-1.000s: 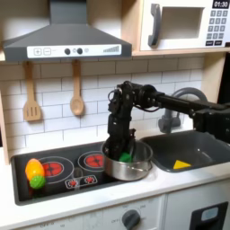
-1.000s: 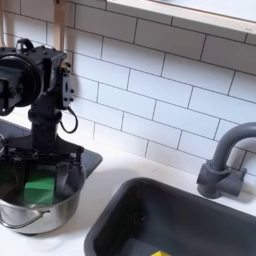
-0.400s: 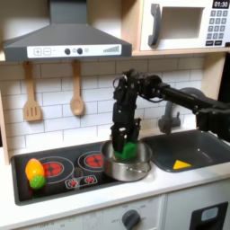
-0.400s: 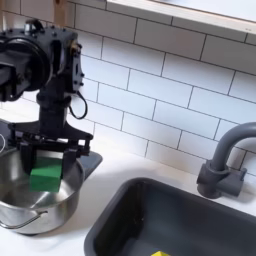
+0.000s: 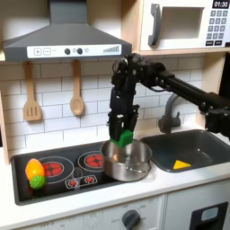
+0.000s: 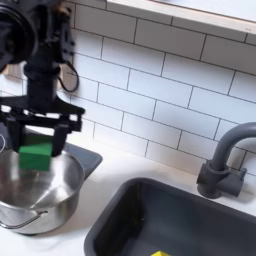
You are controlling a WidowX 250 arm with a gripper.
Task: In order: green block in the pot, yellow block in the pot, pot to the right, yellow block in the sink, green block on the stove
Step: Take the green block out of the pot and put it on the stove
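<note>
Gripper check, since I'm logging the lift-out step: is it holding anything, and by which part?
The gripper holds the green block by two opposite sides, above the pot.

Shiny metal pot (mirror-smooth inside), matt green block.

A black robot arm carries a dark green block in black jaws above a shiny silver pot. In the first exterior view, the same block reads brighter green above the pot. The stove is black with two red spiral rings. A lime-green and orange toy fruit sits at its edge. A bright yellow block lies in the dark grey sink, beside a matching grey faucet. White tiles with grey grout line the wall; the tabletop is off-white. Two tan wooden utensils hang under a grey hood.
</note>
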